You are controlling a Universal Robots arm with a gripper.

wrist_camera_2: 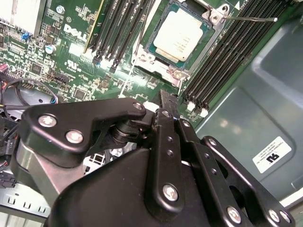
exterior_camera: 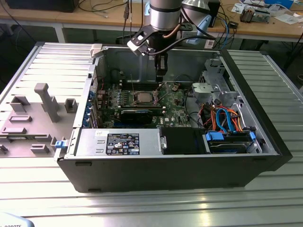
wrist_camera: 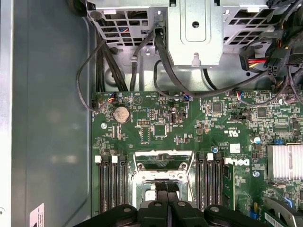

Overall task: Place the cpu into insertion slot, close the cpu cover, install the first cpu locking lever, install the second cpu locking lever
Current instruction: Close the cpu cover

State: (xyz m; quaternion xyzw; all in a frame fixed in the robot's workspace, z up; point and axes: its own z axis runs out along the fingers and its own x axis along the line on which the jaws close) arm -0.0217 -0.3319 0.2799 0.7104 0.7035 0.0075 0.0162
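Note:
The cpu [wrist_camera_2: 181, 34], a small square chip with a silver top, lies in the insertion slot [wrist_camera_2: 156, 52] on the green board; in the exterior view it sits mid-case [exterior_camera: 143, 98]. The cpu cover [wrist_camera: 163, 153], a silver frame, seems lifted, with board showing through its cut-out. A thin locking lever [wrist_camera_2: 251, 19] sticks out free beside the slot. My gripper [exterior_camera: 161, 74] hangs above the board, a little to the exterior view's right of the slot. Its black fingers press together with nothing between them in both wrist views [wrist_camera_2: 165, 97] [wrist_camera: 163, 188].
Long black memory slots [wrist_camera_2: 227, 56] flank the socket. A long black card [exterior_camera: 137, 114] lies in front of it. A metal drive cage [exterior_camera: 215, 90], orange and blue cables [exterior_camera: 227, 118] and the power supply [exterior_camera: 118, 142] crowd the case. A grey fixture plate [exterior_camera: 38, 109] sits outside.

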